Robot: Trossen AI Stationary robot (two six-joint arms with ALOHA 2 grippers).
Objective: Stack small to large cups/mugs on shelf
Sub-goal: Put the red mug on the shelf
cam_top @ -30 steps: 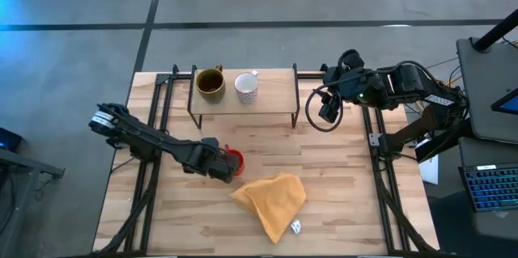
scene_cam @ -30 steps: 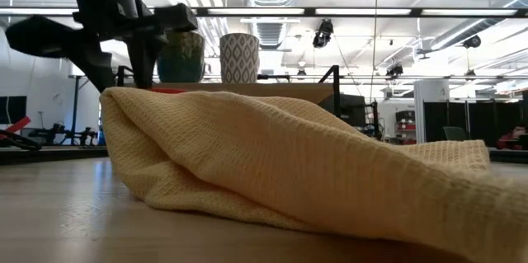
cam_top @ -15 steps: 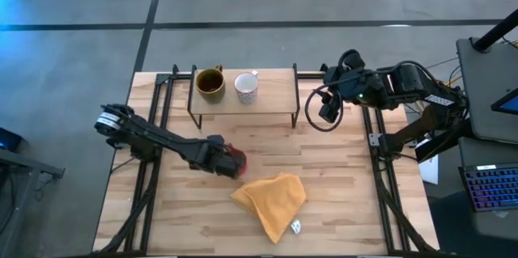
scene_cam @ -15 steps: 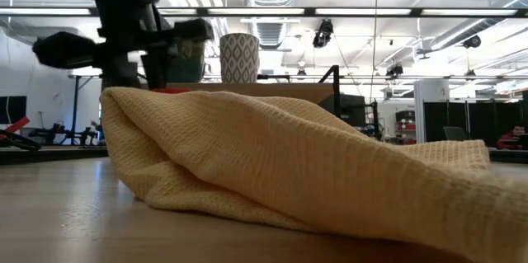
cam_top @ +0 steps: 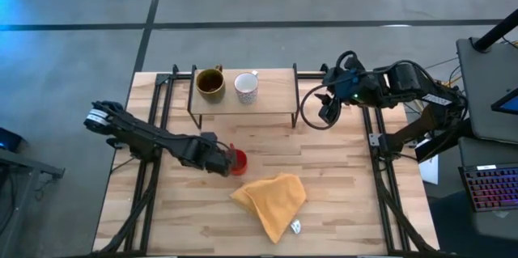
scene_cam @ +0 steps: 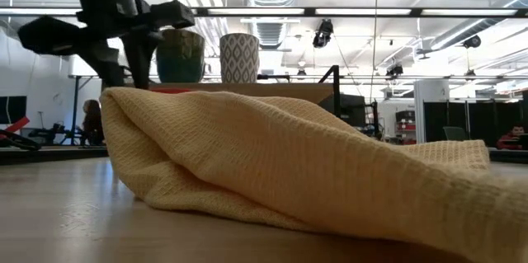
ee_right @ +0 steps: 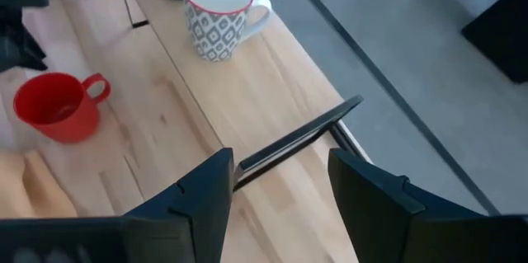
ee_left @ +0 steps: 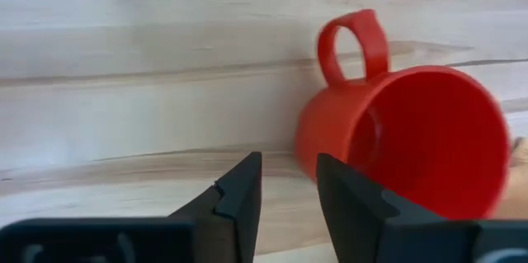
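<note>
The red mug [cam_top: 237,162] stands upright on the tabletop, left of the yellow-orange cloth [cam_top: 271,196]; it also shows in the left wrist view [ee_left: 404,143] and the right wrist view [ee_right: 56,106]. My left gripper [cam_top: 219,161] is low, just left of the mug, its fingers [ee_left: 239,193] a narrow gap apart and empty. The olive-brown mug [cam_top: 210,82] and the white patterned mug [cam_top: 246,86] stand on the shelf [cam_top: 275,92]. My right gripper [cam_top: 327,112] is open and empty, off the shelf's right end. My left gripper points steeply down, its arm coming from the table's left. One fingertip [ee_left: 334,176] stands right beside the red mug's outer wall near its base [ee_left: 309,143]. I cannot tell whether it touches. Nothing lies between the fingers.
The cloth lies bunched at the table's near middle and fills the low view [scene_cam: 289,164]. The shelf's right third [ee_right: 272,73] is bare. A black cable loop [cam_top: 312,116] hangs by my right gripper. Black frame rails [cam_top: 150,137] run along both table sides.
My left gripper went toward the table's right, up to the red mug, then drew back toward the left. The mug stands about where it was.
</note>
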